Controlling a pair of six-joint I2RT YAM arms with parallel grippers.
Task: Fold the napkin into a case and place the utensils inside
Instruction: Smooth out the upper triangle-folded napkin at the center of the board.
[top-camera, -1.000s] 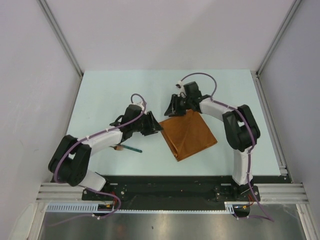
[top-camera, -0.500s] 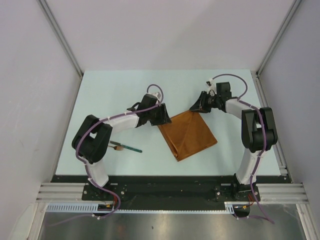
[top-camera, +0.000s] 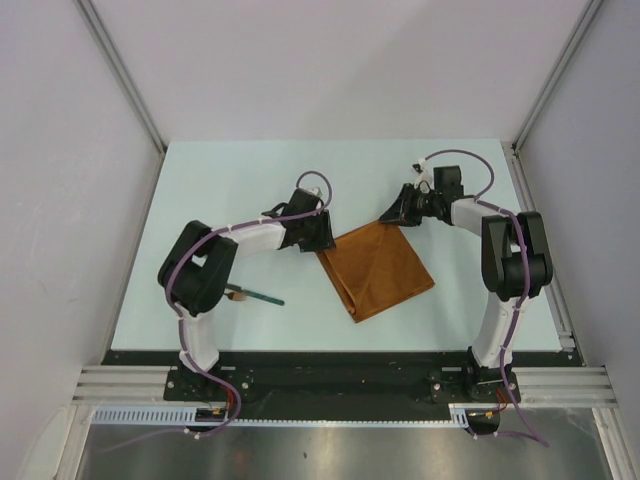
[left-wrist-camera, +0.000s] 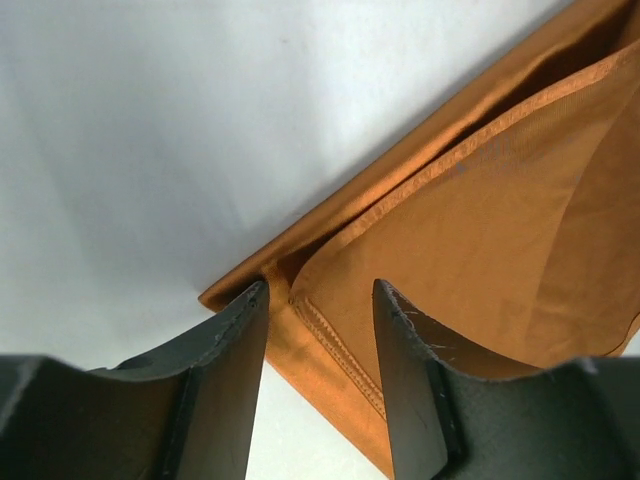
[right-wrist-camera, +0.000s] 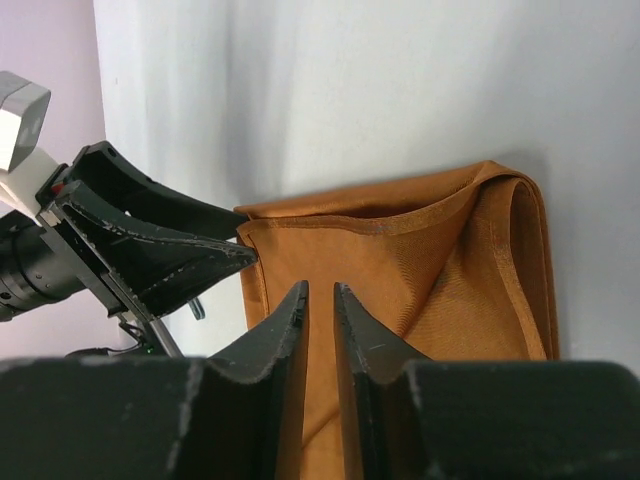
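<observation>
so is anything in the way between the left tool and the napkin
Nothing visible does. The left tool is right at a corner of the napkin, its jaws open with the cloth's layered edge showing between them. Only bare table lies beside that corner.

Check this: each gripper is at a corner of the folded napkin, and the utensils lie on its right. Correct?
Not quite: the utensils lie on the left of the napkin, as the top view shows. The rest is right.
</observation>
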